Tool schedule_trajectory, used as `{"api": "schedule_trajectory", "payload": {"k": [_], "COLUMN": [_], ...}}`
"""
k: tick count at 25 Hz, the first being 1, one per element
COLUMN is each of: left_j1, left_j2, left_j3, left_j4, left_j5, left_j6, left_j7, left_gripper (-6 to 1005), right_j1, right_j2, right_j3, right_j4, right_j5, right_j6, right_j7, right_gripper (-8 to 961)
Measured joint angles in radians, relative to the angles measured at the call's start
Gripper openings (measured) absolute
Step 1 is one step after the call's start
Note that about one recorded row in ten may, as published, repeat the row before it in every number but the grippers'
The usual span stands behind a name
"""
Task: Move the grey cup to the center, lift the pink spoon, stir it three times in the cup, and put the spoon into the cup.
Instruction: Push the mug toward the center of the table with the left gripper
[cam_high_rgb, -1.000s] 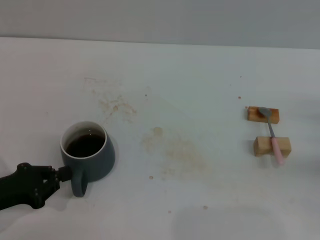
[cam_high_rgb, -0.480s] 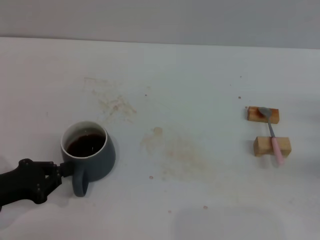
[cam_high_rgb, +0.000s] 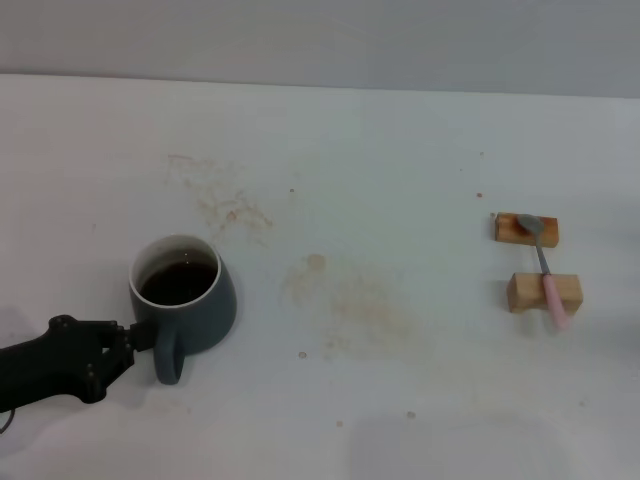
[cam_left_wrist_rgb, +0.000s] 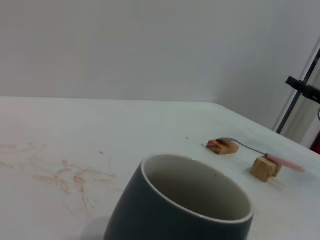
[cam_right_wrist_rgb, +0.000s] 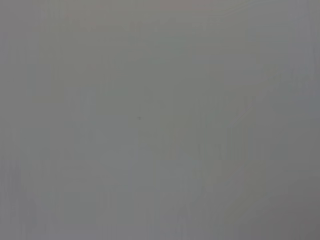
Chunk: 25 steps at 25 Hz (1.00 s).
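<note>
The grey cup (cam_high_rgb: 200, 312) stands at the left front of the white table, with dark liquid inside and its handle pointing to the near edge. My left gripper (cam_high_rgb: 138, 338) is low at the handle and shut on it. The cup fills the foreground of the left wrist view (cam_left_wrist_rgb: 150, 215). The pink spoon (cam_high_rgb: 545, 275) lies far to the right, across two wooden blocks, bowl on the far one. It also shows in the left wrist view (cam_left_wrist_rgb: 280, 161). My right gripper is out of view; its wrist view shows only plain grey.
Two tan wooden blocks (cam_high_rgb: 525, 229) (cam_high_rgb: 530, 292) carry the spoon at the right. Brownish stains (cam_high_rgb: 345, 300) mark the table's middle and the area behind the cup (cam_high_rgb: 225, 205). A grey wall runs along the table's far edge.
My left gripper and the cup have shifted a little to the right together. The spoon and blocks have not moved.
</note>
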<state>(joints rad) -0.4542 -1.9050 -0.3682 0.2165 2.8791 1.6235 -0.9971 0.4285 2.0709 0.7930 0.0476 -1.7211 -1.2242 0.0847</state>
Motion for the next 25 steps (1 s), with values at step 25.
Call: {"api": "schedule_trajectory", "payload": {"k": [25], "left_j1": [-0.059], "left_j2": [-0.035], "left_j3": [-0.003], "left_j4": [0.002], "left_j5": [-0.029], "left_j6": [-0.093], "left_j7": [0.0], "left_gripper": [43], "right_j1": [-0.004], "right_j2": [0.001], "right_j3": [-0.002], "right_j4": [0.004], "right_j5": [0.0], "right_j6": [0.002], "right_j7": [0.0], "right_gripper": [507]}}
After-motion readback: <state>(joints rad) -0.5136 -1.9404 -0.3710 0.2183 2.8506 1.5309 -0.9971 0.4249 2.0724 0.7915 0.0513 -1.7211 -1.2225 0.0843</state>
